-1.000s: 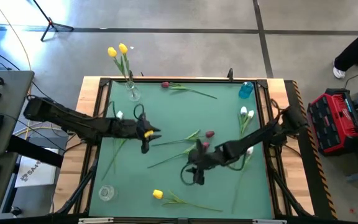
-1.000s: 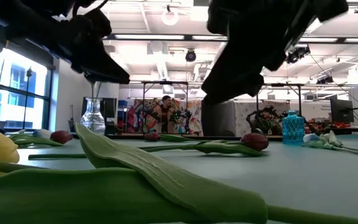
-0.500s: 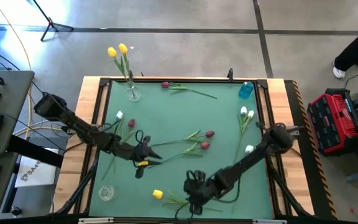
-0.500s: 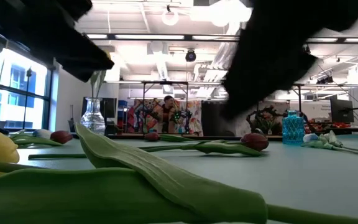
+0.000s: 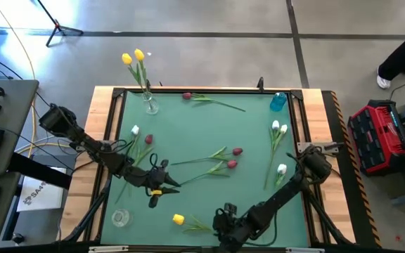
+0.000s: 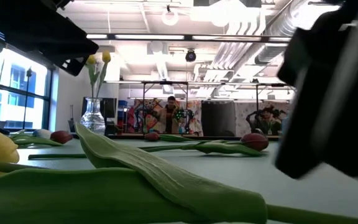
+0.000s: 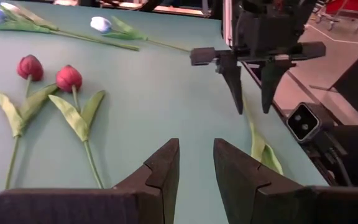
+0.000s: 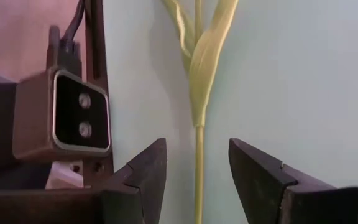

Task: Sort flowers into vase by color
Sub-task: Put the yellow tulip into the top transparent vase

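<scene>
Pickup step: right tool (image 8: 196,171) hangs low at the tabletop's (image 5: 209,126) near edge, jaws wide, straddling the yellow tulip's stem (image 8: 199,162). Next it should close. Left tool (image 5: 162,188) is narrow and empty nearby.

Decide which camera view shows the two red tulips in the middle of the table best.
The left wrist view: both red tulips show large, heads, upper stems and leaves. The high view shows them small. The low view catches one head. The right wrist view shows neither.
</scene>
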Robot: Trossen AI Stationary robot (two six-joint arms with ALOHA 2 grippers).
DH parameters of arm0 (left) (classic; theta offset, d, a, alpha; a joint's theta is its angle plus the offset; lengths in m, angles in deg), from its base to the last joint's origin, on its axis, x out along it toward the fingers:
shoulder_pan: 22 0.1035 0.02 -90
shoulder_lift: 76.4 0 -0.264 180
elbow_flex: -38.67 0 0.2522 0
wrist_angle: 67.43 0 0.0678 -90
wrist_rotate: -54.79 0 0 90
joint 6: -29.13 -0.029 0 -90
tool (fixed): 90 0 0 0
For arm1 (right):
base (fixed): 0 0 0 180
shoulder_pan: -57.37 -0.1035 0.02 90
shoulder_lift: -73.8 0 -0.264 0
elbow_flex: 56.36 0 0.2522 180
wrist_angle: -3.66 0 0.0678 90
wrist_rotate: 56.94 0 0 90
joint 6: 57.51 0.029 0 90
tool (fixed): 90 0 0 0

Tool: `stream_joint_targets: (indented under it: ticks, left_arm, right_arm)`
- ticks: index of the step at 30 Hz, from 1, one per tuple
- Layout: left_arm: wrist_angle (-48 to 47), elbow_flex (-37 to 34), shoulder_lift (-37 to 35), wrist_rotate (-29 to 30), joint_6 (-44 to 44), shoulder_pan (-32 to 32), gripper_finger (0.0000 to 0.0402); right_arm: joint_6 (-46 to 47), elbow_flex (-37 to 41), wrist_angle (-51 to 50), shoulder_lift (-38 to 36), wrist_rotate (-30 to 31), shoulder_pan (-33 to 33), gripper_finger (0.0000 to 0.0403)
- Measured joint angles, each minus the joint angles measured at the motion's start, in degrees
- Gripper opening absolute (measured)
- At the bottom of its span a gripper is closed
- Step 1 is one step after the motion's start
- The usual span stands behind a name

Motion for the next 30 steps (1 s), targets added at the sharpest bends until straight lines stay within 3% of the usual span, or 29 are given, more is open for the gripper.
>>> stream_joint_targets:
  ticks: [10,13,18,20,25,30]
  left_arm:
    - [-2.49,0.00,0.00,4.96,0.02,-0.68,0.0085]
    - [-3.28,0.00,0.00,6.16,0.25,-0.68,0.0085]
    - [-4.34,0.00,0.00,6.23,2.96,-0.68,0.0085]
    - [-5.18,0.00,0.00,6.33,4.32,-0.68,0.0085]
    - [-7.12,0.00,-0.18,7.79,6.01,-0.68,0.0085]
    - [-8.79,-0.04,-3.70,12.07,4.52,-0.68,0.0085]
  right_arm:
    - [-0.02,-0.29,0.67,3.88,1.91,-0.53,0.0154]
    - [-1.39,-0.28,0.31,3.60,3.13,-0.53,0.0119]
    - [-3.09,-0.17,0.03,3.25,4.24,-0.20,0.0021]
    - [-2.96,-0.15,0.10,3.27,5.87,-0.24,0.0009]
    - [1.10,-0.04,-1.19,3.27,11.57,0.30,0.0013]
    - [10.86,0.11,-6.99,1.81,25.41,0.35,0.0006]
